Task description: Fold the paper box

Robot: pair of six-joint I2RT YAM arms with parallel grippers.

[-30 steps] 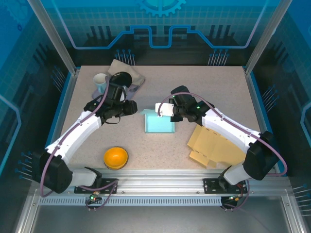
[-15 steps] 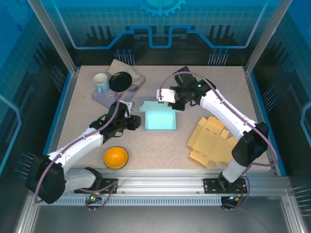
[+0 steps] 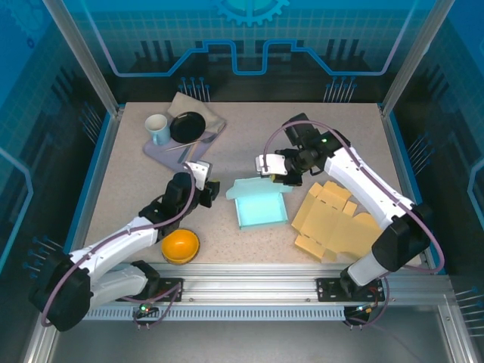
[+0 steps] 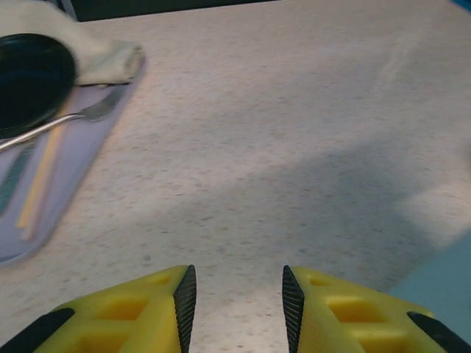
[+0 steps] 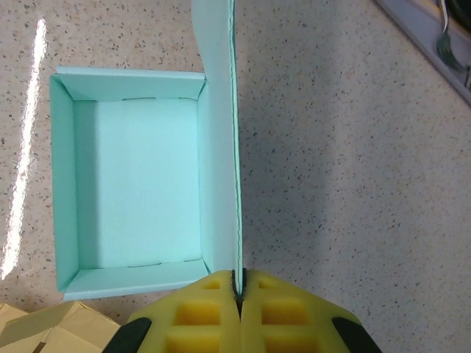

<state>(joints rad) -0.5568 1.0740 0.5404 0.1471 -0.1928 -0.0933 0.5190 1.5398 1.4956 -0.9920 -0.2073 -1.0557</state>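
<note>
The paper box (image 3: 262,207) is light teal, open-topped, and lies mid-table with its lid flap (image 3: 246,187) standing up on the far side. My right gripper (image 3: 269,175) is shut on that flap. In the right wrist view the flap's thin edge (image 5: 234,147) runs straight into the closed gripper (image 5: 238,278), with the box's hollow (image 5: 136,184) to its left. My left gripper (image 3: 209,187) sits just left of the box, apart from it. Its jaws (image 4: 235,283) are open over bare tabletop, and a teal corner of the box (image 4: 445,268) shows at the right edge.
A flat tan cardboard blank (image 3: 333,223) lies right of the box, touching distance from it. An orange bowl (image 3: 180,244) sits near the front left under my left arm. A purple tray (image 3: 178,147) at the back left carries a cup (image 3: 156,128), black dish (image 3: 187,125) and fork (image 4: 81,118).
The right gripper has dragged the box by its flap toward the front right. The left arm has come down a little and now hovers beside the box's left side.
</note>
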